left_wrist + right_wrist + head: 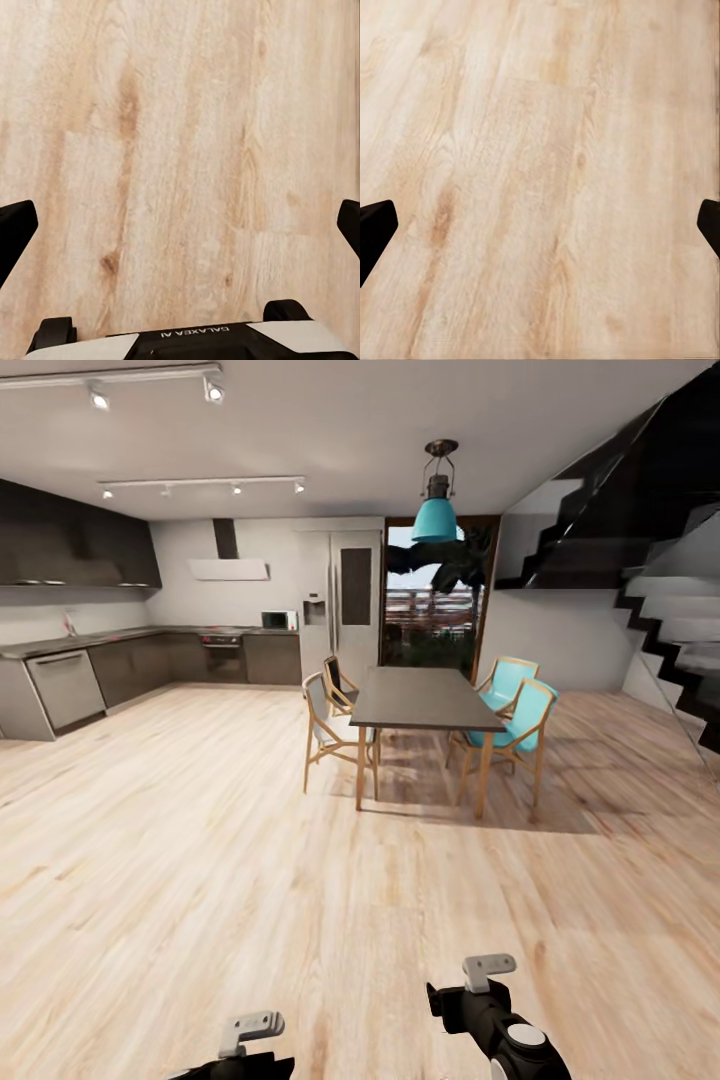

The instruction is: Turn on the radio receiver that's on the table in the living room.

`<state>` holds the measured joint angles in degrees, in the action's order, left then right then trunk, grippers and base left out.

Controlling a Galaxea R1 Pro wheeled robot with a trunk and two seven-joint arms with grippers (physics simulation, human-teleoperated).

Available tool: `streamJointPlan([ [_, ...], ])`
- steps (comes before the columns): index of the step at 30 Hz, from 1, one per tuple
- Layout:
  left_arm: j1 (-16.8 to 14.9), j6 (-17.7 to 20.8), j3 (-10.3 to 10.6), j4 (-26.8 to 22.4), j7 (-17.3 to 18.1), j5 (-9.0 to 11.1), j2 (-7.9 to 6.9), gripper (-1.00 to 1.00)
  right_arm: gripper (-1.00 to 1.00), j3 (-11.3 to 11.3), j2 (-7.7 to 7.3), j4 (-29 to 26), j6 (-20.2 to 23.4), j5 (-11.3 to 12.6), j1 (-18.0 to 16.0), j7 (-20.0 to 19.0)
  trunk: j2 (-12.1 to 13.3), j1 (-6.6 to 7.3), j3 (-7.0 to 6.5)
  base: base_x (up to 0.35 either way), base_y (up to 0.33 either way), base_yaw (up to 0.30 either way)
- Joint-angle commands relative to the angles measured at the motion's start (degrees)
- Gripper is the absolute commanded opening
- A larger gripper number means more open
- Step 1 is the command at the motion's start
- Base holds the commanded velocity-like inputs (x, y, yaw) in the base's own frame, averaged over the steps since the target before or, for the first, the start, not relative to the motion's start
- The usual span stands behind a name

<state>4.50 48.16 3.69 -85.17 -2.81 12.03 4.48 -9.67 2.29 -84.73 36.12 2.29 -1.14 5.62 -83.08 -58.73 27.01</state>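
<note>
Floor [200, 860] of pale, matt wood planks with visible grain; dining table [420, 700] at twelve o'clock, dark smooth top, wooden legs. Teal lamp [435, 520] looks glossy.

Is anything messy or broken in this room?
Nothing stands out. The dining table stands straight with its chairs upright around it, the wood floor shows no spills, and the kitchen counter looks tidy.

Both arms are showing glossy black housings, the right arm [500, 1025] bearing a round white cap and a grey bracket. The left wrist [187, 341] is displaying a white-and-black body printed "GALAXEA AI". Black fingertips [375, 229] are edging both wrist views.
</note>
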Motion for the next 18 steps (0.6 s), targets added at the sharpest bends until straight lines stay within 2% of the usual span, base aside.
streamJointPlan([
  [1,0.00,0.00,0.00,0.00,0.00,0.01,0.00,1.00,1.00,0.00,0.00,0.00,0.00,-0.01,0.00,0.00,0.00,0.00,0.00,0.000,0.000,-0.300],
  [18,0.01,0.00,0.00,0.05,0.00,-0.08,0.02,1.00,1.00,0.00,0.00,0.01,0.00,-0.01,0.00,0.00,0.00,0.00,0.00,0.000,0.000,-0.300],
])
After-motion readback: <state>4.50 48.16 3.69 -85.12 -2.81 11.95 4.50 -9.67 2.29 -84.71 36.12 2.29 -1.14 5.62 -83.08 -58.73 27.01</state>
